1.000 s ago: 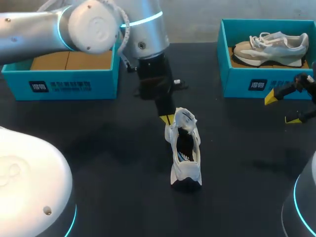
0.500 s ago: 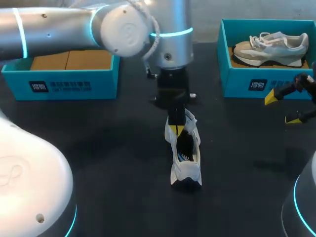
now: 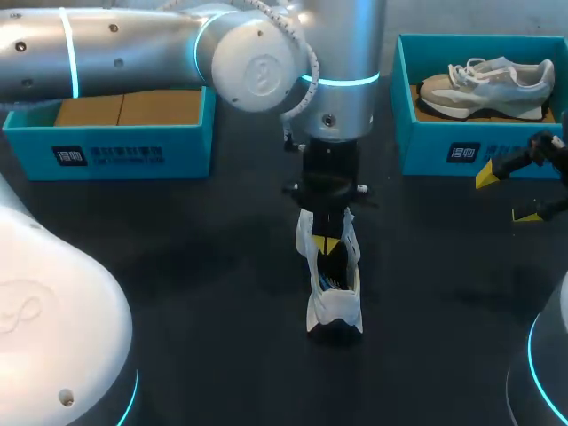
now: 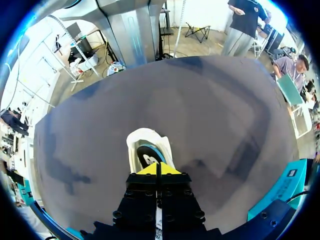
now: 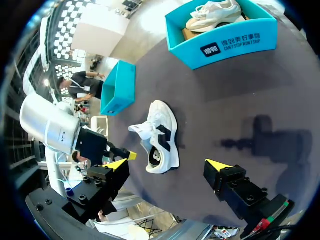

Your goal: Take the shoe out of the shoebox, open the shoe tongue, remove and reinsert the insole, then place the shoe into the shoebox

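We find the left fingers (image 3: 327, 246) drawn together at the opening of the white shoe (image 3: 335, 302); whether they pinch anything we cannot tell. The shoe stands on the dark surface (image 3: 204, 293), apart from the left shoebox (image 3: 115, 153) and the right shoebox (image 3: 444, 153). The right fingers (image 3: 506, 195) are spread wide, holding nothing, near the right shoebox.

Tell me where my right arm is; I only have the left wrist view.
Observer: The right arm hangs by the front of the right shoebox, jaws open, well apart from the white shoe.
Operator: Is that shoebox free?
Observer: No, a beige shoe lies in it.
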`<state>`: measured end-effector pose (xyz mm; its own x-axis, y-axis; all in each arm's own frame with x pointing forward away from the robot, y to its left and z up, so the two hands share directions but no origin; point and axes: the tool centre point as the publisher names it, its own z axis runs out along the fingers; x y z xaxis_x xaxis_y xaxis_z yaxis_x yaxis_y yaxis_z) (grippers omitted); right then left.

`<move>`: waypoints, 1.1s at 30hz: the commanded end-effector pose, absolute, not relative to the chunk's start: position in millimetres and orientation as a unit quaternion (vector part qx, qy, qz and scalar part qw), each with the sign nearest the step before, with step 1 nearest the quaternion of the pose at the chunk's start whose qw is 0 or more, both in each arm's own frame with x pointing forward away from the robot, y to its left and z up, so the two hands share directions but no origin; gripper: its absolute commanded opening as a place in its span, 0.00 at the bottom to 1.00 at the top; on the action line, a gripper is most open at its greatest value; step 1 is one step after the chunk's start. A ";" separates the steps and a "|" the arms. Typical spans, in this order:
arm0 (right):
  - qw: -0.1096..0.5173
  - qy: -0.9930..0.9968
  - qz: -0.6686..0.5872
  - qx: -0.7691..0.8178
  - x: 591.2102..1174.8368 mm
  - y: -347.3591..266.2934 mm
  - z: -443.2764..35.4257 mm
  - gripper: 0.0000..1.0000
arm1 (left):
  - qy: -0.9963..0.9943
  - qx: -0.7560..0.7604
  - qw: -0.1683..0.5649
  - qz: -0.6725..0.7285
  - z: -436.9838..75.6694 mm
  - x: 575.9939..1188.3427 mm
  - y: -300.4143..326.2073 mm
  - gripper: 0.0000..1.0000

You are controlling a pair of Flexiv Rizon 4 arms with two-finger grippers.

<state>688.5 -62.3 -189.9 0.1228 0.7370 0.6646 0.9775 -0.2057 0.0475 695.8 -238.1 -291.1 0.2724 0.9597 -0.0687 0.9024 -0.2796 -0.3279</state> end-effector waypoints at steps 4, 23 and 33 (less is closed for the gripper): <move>0.206 -0.595 -0.289 -0.721 688.3 -61.4 -190.2 1.00 | -0.589 -0.792 0.114 0.114 -300.4 693.0 -241.7 0.00; 0.206 -0.595 -0.289 -0.721 688.3 -61.4 -190.2 1.00 | -0.589 -0.795 0.138 0.055 -341.4 687.4 -255.9 0.00; 0.206 -0.595 -0.289 -0.721 688.3 -61.4 -190.2 1.00 | -0.590 -0.791 0.157 0.040 -350.2 688.7 -253.2 0.00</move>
